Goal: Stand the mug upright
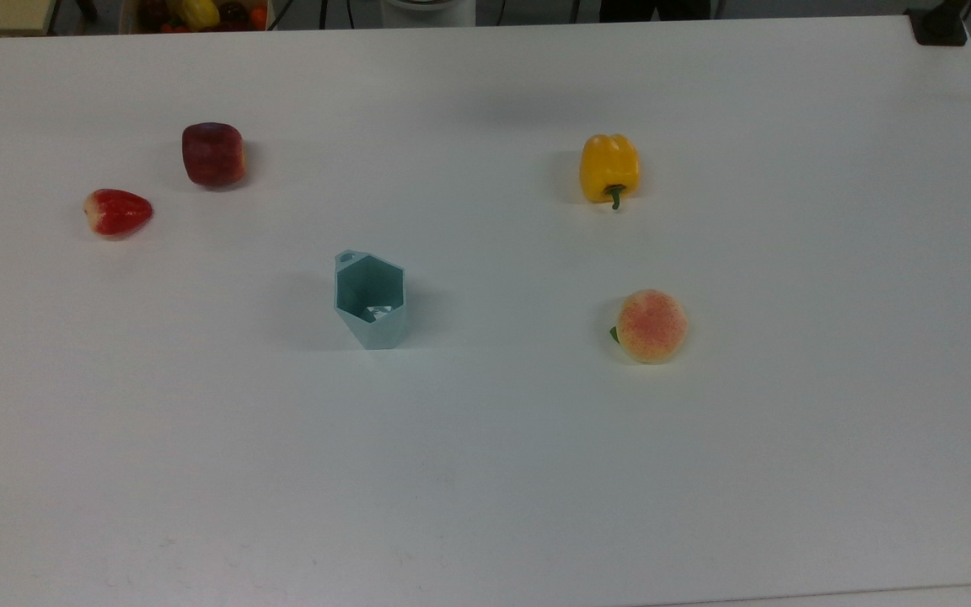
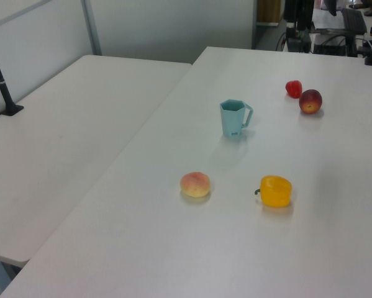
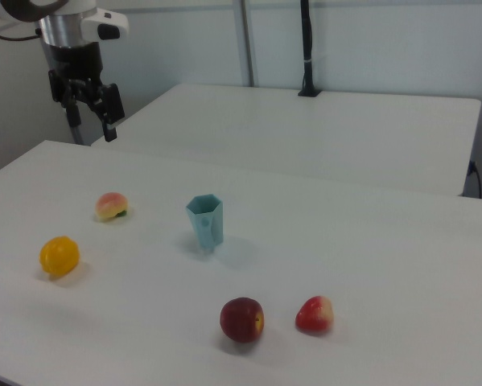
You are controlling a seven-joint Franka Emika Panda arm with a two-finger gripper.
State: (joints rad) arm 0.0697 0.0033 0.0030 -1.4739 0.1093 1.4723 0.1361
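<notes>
Standing upright on table [image 1: 485,472], mug [image 1: 370,299] opening skyward; gripper [image 3: 92,112] hanging high, well apart toward right view's upper left, jaws spread, gripping nothing.

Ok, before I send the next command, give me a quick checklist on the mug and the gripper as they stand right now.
1. Mug upright, opening up, base on the table: ok.
2. Mug standing free, apart from the peach, yellow pepper, apple and strawberry: ok.
3. Gripper raised high, off to the right view's left of the mug: ok.
4. Gripper empty, fingers apart: ok.
5. Mug's handle free of the fruits, pointing toward the left view's right: ok.
6. Anything inside the mug: cannot tell; the top view shows only pale glints at its bottom.
</notes>
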